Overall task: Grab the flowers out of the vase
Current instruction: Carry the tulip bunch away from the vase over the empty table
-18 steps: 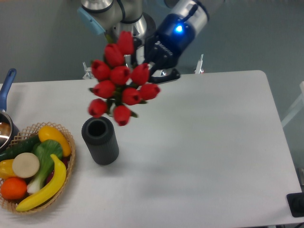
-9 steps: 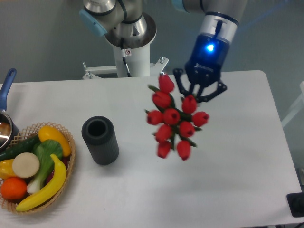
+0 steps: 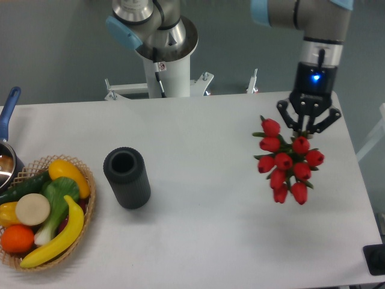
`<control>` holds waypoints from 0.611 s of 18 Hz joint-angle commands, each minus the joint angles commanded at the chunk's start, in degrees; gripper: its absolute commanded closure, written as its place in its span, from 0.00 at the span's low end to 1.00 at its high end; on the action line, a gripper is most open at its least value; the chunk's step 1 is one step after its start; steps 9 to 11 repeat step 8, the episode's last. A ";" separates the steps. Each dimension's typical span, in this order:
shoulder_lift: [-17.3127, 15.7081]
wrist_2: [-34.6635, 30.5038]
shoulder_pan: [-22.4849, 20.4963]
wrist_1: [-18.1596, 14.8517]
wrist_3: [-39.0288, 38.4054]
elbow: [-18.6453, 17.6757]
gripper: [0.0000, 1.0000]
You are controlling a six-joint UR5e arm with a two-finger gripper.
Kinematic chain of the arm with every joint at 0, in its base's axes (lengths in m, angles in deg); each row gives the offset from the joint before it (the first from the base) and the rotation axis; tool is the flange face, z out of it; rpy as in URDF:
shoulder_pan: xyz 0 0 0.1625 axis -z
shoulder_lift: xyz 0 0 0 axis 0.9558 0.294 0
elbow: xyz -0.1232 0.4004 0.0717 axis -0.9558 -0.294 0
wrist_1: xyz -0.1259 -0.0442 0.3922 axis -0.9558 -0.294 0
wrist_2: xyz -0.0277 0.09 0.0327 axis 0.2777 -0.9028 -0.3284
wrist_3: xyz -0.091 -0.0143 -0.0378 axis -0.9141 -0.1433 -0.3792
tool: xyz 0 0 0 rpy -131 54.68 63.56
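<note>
A UR5e arm of brushed silver-grey tube segments, its joints capped in pale blue, rises from a white cylindrical pedestal that carries a small label with a red mark. The wrist narrows to a black cylindrical module lit by 1 glowing blue light beneath a short dark vertical strip. Below it, the black gripper (image 3: 307,128) spreads angular linkages ending in 2 fingers.

Single fixed camera, high and oblique, faces the arm's base at 12 o'clock; the white table (image 3: 198,241) fills the lower two thirds of the frame.
</note>
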 joint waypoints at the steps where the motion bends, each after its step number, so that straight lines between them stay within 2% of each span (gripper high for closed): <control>1: 0.09 -3.16 0.62 -0.53 0.09 0.09 0.99; 4: 0.80 -9.16 2.38 -3.59 0.26 1.40 0.98; 7: 0.97 -10.57 2.56 -6.94 0.79 3.42 0.98; 11: 1.15 -11.36 2.65 -7.29 0.79 3.52 0.98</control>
